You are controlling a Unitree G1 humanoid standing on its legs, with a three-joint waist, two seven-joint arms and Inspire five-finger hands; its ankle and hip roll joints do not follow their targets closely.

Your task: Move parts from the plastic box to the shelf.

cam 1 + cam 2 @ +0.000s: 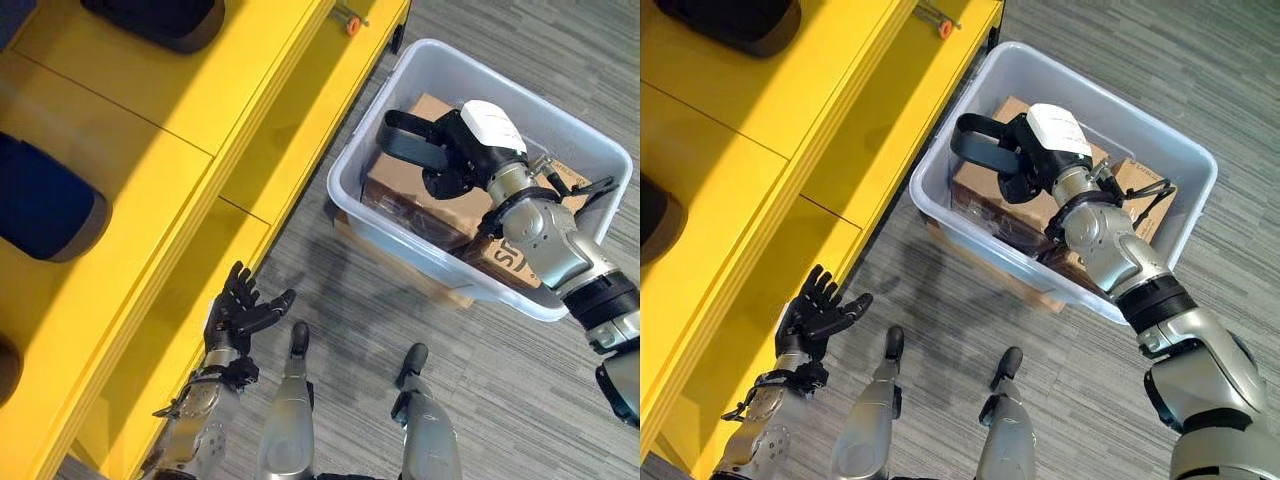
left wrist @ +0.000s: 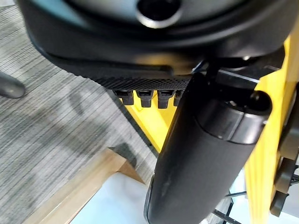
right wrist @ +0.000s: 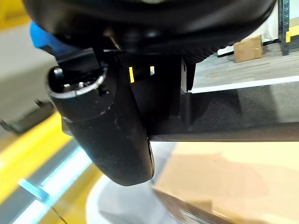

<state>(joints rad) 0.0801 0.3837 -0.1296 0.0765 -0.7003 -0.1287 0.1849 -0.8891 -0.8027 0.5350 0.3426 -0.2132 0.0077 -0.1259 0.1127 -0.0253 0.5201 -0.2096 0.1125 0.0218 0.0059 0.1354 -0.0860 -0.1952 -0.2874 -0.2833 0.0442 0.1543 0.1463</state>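
Observation:
The clear grey plastic box [image 1: 372,215] stands on the floor to the right of the yellow shelf [image 1: 150,110]. Brown cardboard cartons [image 1: 400,190] lie inside it. My right hand [image 1: 465,150], with a white cover on its back, is held over the box, above the cartons. Its fingers and thumb curl round a hollow black part [image 1: 400,135], whose dark slab [image 3: 243,116] runs under the fingers in the right wrist view. My left hand [image 1: 238,312] hangs open by the shelf's lower front edge, palm up and holding nothing.
Hollow black parts lie on the shelf top. An orange knob [image 1: 352,25] sticks out at the shelf's far corner. A flat cardboard piece [image 1: 400,265] lies under the box. Grey carpet surrounds it.

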